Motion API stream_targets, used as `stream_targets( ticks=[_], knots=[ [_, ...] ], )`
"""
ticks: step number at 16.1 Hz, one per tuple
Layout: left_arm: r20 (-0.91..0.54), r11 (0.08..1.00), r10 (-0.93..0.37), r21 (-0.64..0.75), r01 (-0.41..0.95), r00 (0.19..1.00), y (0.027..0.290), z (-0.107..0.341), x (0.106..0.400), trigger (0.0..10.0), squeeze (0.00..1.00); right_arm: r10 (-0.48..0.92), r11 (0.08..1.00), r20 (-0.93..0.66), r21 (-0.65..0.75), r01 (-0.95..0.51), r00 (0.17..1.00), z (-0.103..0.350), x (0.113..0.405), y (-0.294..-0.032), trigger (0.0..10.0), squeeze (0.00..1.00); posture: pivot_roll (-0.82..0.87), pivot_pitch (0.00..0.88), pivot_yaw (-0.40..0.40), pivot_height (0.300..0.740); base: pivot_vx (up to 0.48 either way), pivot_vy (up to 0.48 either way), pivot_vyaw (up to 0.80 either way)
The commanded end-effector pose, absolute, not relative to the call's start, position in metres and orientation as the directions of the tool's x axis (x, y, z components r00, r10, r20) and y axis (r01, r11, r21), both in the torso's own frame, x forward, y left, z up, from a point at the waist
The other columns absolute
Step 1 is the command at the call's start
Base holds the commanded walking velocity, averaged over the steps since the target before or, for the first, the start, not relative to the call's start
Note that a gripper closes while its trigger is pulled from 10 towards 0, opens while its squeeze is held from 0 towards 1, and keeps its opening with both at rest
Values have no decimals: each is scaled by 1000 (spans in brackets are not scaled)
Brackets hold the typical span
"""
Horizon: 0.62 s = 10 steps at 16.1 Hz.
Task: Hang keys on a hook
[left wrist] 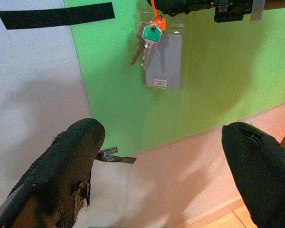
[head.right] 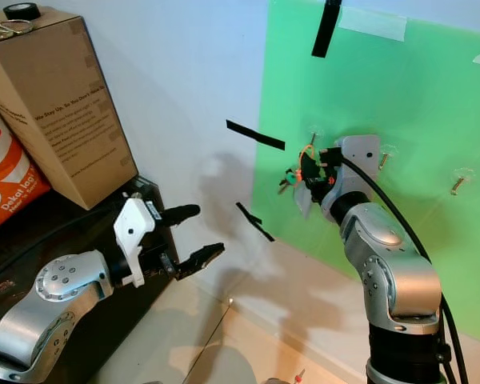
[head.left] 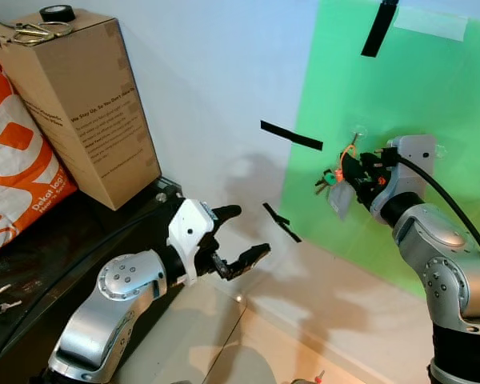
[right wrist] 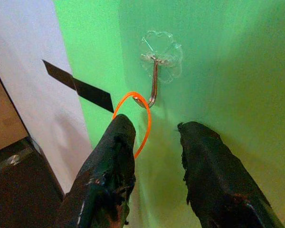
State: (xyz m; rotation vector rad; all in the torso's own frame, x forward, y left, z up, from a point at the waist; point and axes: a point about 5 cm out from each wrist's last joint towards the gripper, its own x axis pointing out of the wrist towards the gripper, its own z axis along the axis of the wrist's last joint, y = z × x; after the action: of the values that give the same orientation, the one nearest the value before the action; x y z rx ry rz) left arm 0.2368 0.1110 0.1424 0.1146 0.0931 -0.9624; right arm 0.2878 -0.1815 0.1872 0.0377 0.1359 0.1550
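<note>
The keys (head.left: pixel 330 182) hang by their orange loop (right wrist: pixel 138 122) on the hook (right wrist: pixel 154 85) on the green board (head.left: pixel 400 96), the right gripper still beside them. Its jaws look slightly apart, the loop against one finger. Nearer and to the left, the left gripper (head.left: pixel 238 237) waits with jaws apart.

Two silver metal arms with round screwed joint caps; the left gripper (head.left: pixel 242 234) has a white plastic housing, the right gripper (right wrist: pixel 154 142) seemingly grey, trailing a thick black cable (head.left: pixel 442 196).
</note>
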Motion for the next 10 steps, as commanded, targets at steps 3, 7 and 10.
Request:
stream_targets(
  ticks=[3, 7, 10],
  knots=[
    [-128, 561, -815, 71, 825, 565, 111, 146, 237, 10000, 0, 85, 996, -105, 26, -82, 991, 196, 288, -194, 10000, 1000, -28, 0, 22, 740, 0, 0, 0],
    [-129, 564, -812, 75, 822, 569, 111, 147, 238, 10000, 0, 72, 997, -98, 18, -70, 993, 198, 287, -197, 10000, 0, -27, 0, 24, 740, 0, 0, 0],
    [-128, 571, -807, 82, 817, 577, 112, 147, 240, 10000, 0, 52, 998, -77, -28, -54, 996, 204, 286, -202, 10000, 0, -30, 0, 27, 740, 0, 0, 0]
  ],
)
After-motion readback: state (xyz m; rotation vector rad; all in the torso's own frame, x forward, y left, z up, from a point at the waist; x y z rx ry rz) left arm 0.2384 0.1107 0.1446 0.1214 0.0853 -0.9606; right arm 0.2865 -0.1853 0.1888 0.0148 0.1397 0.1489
